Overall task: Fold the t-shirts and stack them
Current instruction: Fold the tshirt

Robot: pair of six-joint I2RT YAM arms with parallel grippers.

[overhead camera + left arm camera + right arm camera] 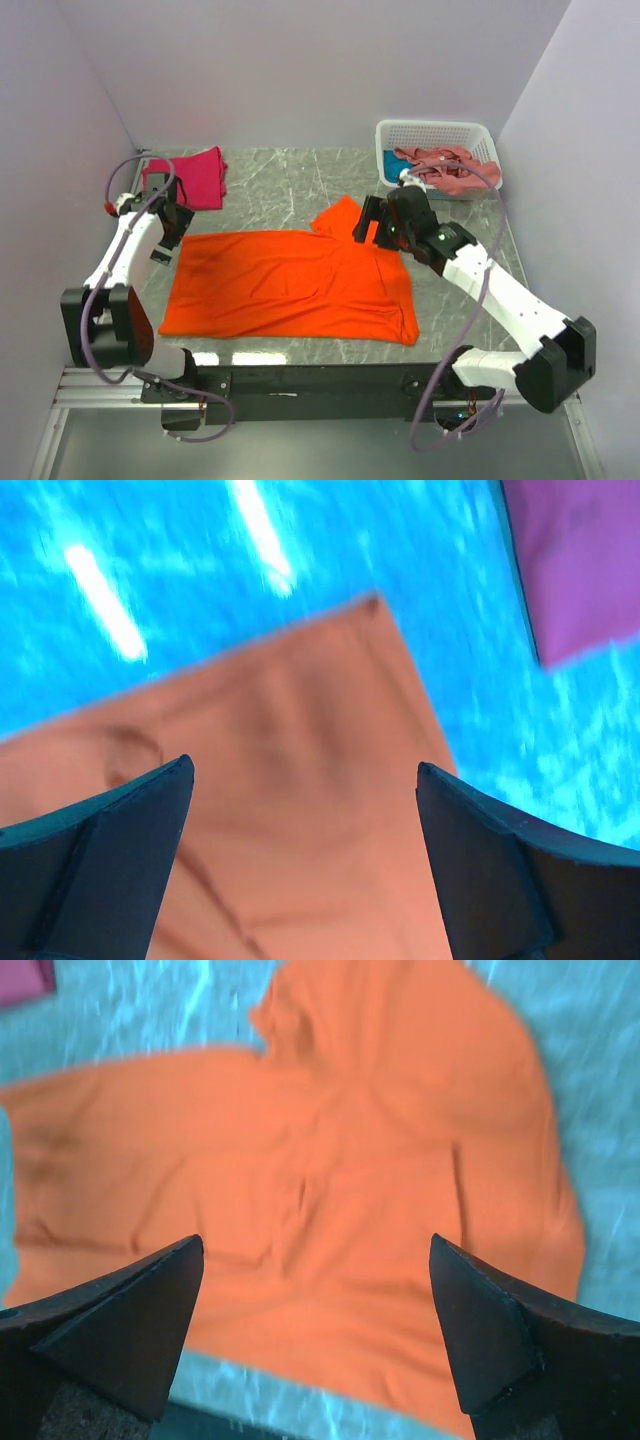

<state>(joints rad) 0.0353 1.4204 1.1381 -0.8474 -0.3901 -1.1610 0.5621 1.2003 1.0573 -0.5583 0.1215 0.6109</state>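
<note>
While your jaws are hanging spread, the left gripper (302,772) is overhanging the orange t-shirt (290,285)'s corner.
The right gripper (316,1244) is overhanging its body.

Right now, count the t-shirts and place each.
4: orange t-shirt spread at centre; magenta t-shirt folded far left; salmon-pink t-shirt and teal t-shirt in the white basket; others possibly hidden.

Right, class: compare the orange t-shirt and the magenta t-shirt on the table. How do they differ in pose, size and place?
The orange t-shirt lies spread out flat; the magenta t-shirt sits in a compact, folded-looking block. Spread so, the orange t-shirt covers far more table than the magenta t-shirt. The orange t-shirt is mid-table; the magenta t-shirt is at the far left corner. Both are plain cloth resting on the table.
</note>
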